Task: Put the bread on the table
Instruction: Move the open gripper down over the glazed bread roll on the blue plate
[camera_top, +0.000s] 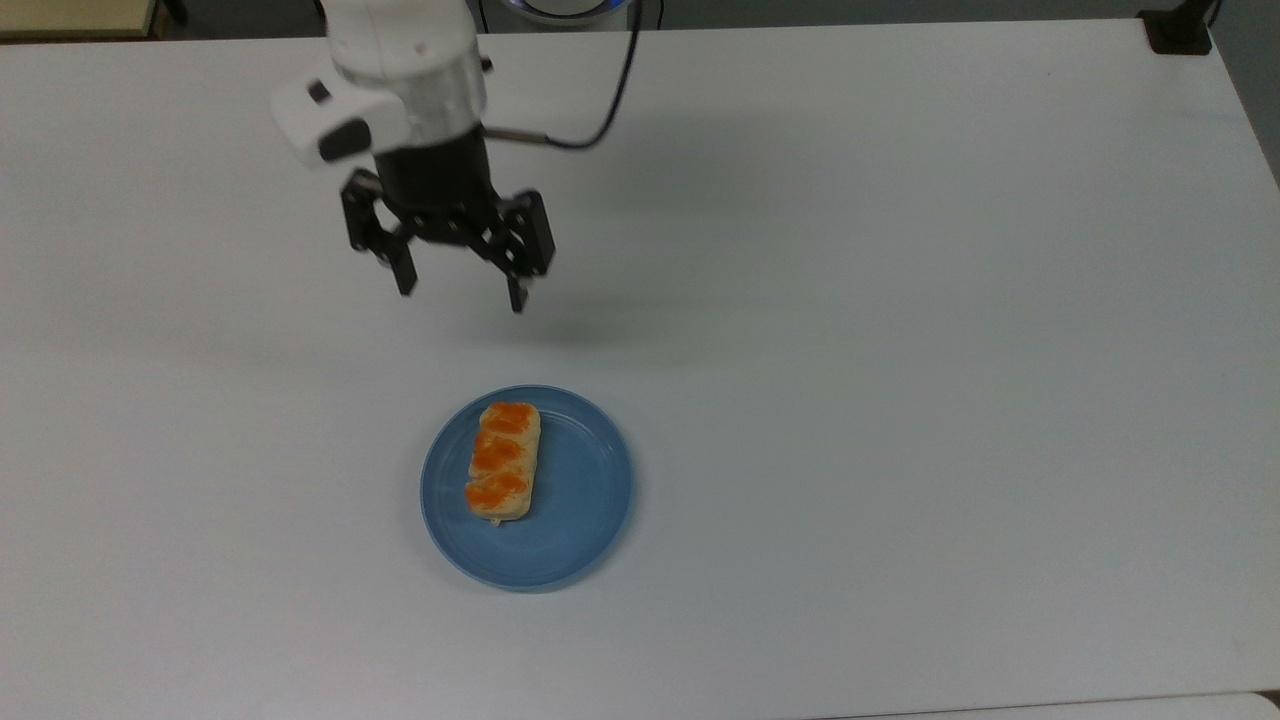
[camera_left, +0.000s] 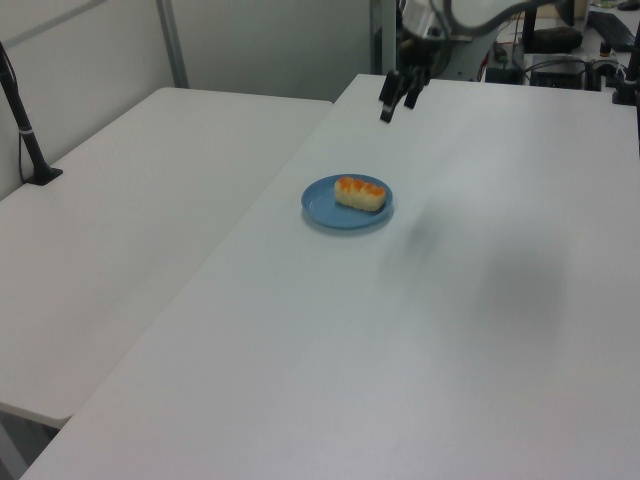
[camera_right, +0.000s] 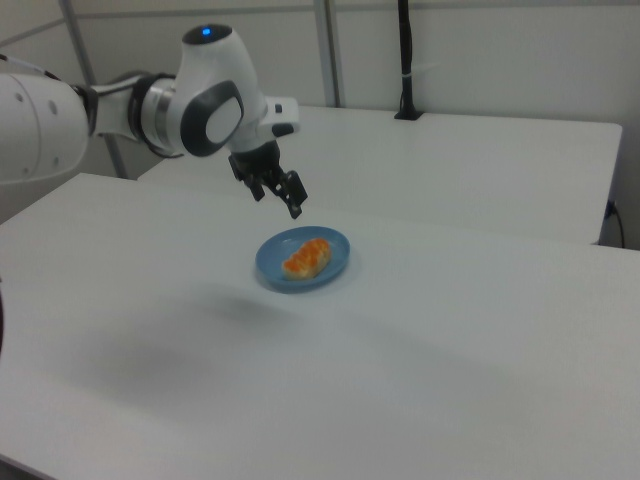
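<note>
On the blue plate (camera_top: 590, 500), toward the top view's left half: the bread (camera_top: 503, 460), lying flat, long axis running up and down the top view, untouched; above the table (camera_top: 900, 350), well apart from the plate: gripper (camera_top: 462, 292), fingers spread wide and empty, pointed downward; spread judged as readiness to straddle the bread's narrow width; pick-up not yet begun; ample bare tabletop around the plate for set-down.
</note>
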